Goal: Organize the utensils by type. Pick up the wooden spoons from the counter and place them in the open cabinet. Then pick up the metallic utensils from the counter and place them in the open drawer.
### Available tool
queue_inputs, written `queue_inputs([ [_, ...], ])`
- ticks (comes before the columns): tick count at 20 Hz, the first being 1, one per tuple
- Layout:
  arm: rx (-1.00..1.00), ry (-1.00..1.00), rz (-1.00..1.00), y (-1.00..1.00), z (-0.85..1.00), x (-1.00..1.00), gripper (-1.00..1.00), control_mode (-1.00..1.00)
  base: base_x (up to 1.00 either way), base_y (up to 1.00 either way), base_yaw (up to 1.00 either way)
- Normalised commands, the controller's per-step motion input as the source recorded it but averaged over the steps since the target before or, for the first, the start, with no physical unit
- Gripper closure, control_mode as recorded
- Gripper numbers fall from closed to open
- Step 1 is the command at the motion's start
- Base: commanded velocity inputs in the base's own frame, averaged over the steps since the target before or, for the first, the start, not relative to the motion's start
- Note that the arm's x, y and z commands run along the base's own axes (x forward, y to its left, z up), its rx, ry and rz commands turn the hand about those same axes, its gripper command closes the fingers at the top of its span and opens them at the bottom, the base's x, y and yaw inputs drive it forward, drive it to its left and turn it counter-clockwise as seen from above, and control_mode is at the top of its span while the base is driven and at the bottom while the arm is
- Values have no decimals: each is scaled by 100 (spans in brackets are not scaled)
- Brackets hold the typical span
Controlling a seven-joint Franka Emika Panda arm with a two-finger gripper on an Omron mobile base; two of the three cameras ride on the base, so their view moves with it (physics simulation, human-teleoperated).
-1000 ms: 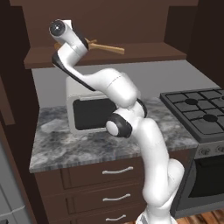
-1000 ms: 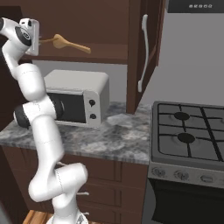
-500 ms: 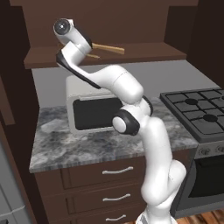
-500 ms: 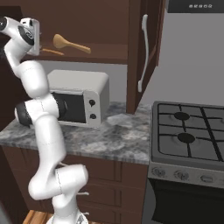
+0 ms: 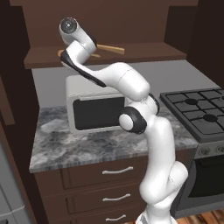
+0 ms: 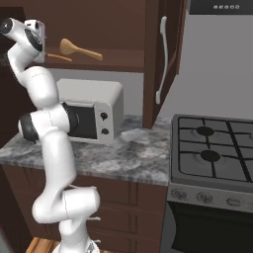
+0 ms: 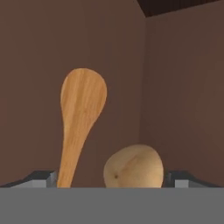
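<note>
Both wooden spoons lie on the shelf of the open cabinet (image 6: 123,62): the large spoon (image 6: 79,49) flat with its bowl toward 9 o'clock in the right base view, the slimmer spoon (image 6: 59,57) just beside it nearer the gripper (image 6: 42,47). In the hand view the fingers (image 7: 43,178) are spread wide at the bottom corners and pinch nothing (a spoon bowl (image 7: 133,166) sits low between them, touching or not I cannot tell). Risk: pulling the hand back at a slant could clip that bowl and drag it off the shelf edge; the shelf lip is close, so a nudge may be enough. The metallic utensils are not yet handled, judging by the task order. The hand view shows the long spoon (image 7: 81,118) at 11 o'clock and the cabinet's back corner; the left base view shows a handle (image 5: 111,48) past the wrist, plus the microwave (image 5: 94,107) on the surface (image 5: 57,148), with the stove (image 6: 212,148) at 3 o'clock.
</note>
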Motion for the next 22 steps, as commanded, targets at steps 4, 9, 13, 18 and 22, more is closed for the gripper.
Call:
queue_inputs([
  [4,6,0,8,0,0,-19,-100,-100,0,0,0],
  [9,3,0,2,-1,0,-74,-100,-100,0,0,0],
  [13,0,-4,0,-21,-5,-99,-100,-100,0,0,0],
  [18,0,-5,0,-29,-38,-100,-100,-100,0,0,0],
  [22,3,-2,0,-55,-16,-100,-100,-100,0,0,0],
])
